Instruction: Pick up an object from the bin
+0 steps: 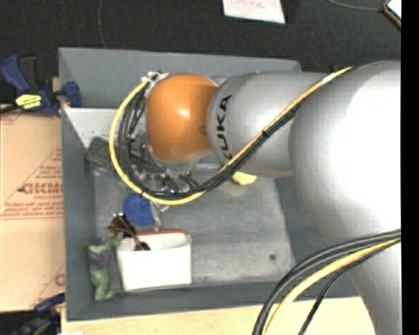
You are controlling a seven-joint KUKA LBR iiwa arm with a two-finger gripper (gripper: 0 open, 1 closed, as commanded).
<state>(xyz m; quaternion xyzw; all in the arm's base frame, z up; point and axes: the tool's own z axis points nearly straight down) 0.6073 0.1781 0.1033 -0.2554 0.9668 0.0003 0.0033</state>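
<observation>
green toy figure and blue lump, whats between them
A small dark brown thing lies between the green toy figure and the blue lump, in the camera view.

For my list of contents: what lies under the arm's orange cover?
A yellow thing and a blue thing peek out beside the arm; anything under the orange cover is hidden.

yellow thing: mostly under arm | bin: right side covered by arm | grey thing, left: kind unclear
</observation>
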